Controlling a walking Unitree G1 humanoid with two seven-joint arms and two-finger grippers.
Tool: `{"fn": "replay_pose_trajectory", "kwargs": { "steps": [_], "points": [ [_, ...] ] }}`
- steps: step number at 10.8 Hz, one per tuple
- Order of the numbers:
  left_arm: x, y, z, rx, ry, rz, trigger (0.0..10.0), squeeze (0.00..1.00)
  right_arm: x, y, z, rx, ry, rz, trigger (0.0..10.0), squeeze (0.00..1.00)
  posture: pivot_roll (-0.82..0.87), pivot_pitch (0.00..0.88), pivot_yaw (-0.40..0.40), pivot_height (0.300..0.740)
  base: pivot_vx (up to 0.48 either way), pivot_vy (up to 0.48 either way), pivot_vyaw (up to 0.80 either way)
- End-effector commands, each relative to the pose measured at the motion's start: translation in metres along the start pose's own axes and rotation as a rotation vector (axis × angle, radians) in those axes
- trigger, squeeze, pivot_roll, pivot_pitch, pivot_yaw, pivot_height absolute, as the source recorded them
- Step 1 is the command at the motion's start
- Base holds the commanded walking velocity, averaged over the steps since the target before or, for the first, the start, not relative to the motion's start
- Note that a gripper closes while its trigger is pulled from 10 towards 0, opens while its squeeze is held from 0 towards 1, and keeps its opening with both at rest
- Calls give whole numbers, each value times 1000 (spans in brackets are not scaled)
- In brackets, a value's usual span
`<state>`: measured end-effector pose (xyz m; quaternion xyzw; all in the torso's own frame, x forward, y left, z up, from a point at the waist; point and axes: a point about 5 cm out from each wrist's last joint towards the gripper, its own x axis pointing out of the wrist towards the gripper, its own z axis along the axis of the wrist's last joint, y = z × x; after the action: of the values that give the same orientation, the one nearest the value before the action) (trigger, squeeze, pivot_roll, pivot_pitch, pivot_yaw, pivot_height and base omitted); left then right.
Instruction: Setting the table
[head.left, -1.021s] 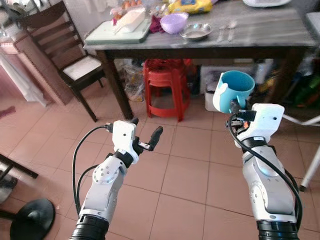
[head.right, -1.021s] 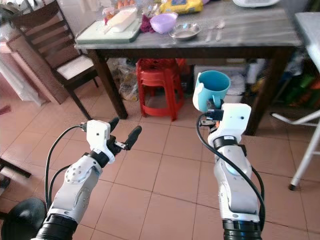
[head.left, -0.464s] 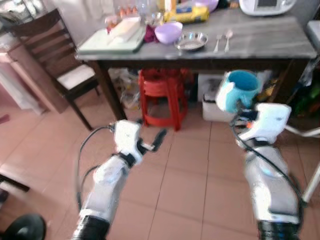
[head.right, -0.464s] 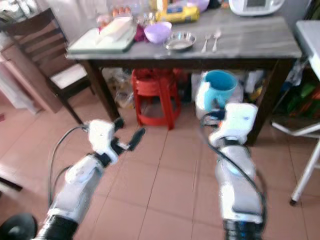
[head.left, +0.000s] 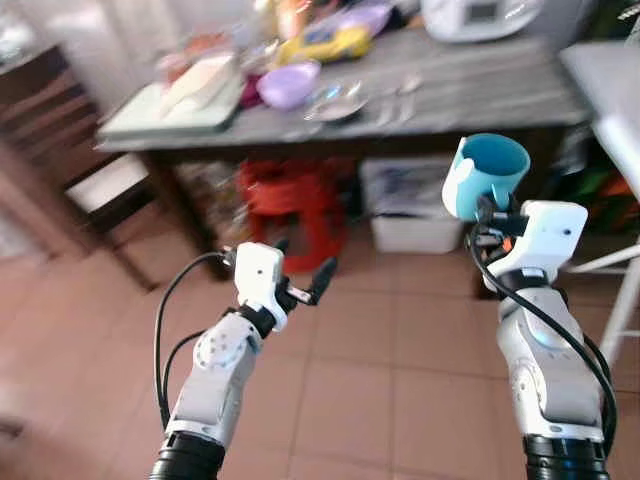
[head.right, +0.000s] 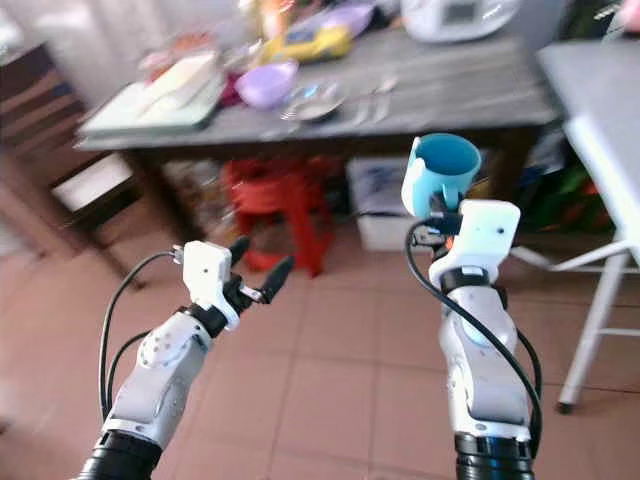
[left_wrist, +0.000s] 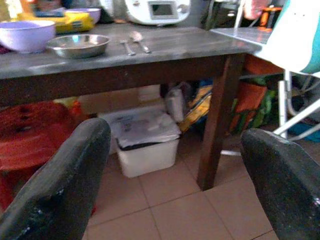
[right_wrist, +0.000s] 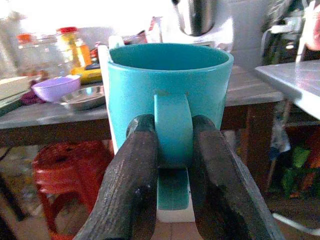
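Note:
A teal mug (head.left: 486, 172) is held upright in the air by its handle (right_wrist: 172, 125), with my right gripper (right_wrist: 174, 165) shut on it, a little short of the grey wooden table (head.left: 480, 90). On the table lie a purple bowl (head.left: 288, 82), a steel dish (head.left: 336, 103) and a fork and a spoon. My left gripper (head.left: 302, 272) hangs open over the floor with nothing between its fingers (left_wrist: 65, 185). A green tray (head.left: 165, 108) with a white container sits at the table's left end.
Under the table stand red plastic stools (head.left: 284, 195) and a white bin (head.left: 412, 200). A dark wooden chair (head.left: 60, 150) is at the left. A white appliance (head.left: 478, 15) and a yellow pack (head.left: 322, 42) sit at the table's back. A white folding table (head.left: 610, 90) stands right.
The whole view has shifted and come closer to the table, so the camera has moved forward and to the right. Both grippers keep their pose; the mug stays held.

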<state>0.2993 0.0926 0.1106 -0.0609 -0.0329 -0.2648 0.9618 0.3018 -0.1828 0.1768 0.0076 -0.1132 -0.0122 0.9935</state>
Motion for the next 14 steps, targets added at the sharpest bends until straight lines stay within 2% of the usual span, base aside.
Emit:
{"fn": "replay_pose_trajectory", "kwargs": {
  "steps": [1,7,9,12,14],
  "points": [
    [-4,9,0,18,11,25,10000,0,1,10,4,21,-16,28,10000,0,-126,91,155,740,337,0,0],
    [-3,8,0,16,11,19,10000,0,3,11,7,-7,-35,42,10000,0,-128,85,155,740,338,0,0],
    [-3,6,0,14,12,15,10000,0,2,11,6,-5,-35,39,10000,0,-129,87,154,740,339,0,500],
    [-2,5,0,11,10,15,10000,0,3,11,7,-6,-37,35,10000,0,-127,88,151,740,338,0,0],
    [-1,5,3,10,-8,30,10000,0,3,10,9,-12,-43,36,10000,0,-130,89,148,740,341,0,734]
  ]
}}
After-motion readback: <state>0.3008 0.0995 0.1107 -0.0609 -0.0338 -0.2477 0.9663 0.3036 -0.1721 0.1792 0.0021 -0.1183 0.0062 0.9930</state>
